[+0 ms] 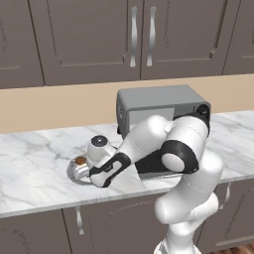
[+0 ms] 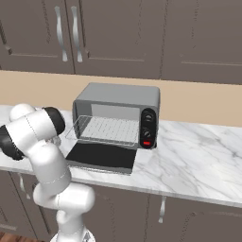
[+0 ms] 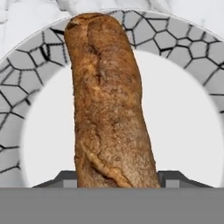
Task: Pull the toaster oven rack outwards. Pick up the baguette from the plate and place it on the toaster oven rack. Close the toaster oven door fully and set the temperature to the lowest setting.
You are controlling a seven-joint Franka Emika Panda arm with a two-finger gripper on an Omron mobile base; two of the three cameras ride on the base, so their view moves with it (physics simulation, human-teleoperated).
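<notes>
The arm bends low toward nine o'clock, gripper [image 3: 118, 177] over the plate [image 1: 74, 172], fingers apart either side of the baguette [image 3: 109, 105], oven door [image 2: 101, 156] down.

Baguette [image 3: 111, 105] is seen lengthwise, running from the bottom edge up to the plate's far rim. Plate [image 3: 175, 37] lies beneath it: pale centre, grey rim marked with dark crackle lines. Two dark fingertips [image 3: 65, 178] are set on either side of the loaf's near end. Marble counter [image 3: 26, 17] is seen beyond the rim.
</notes>
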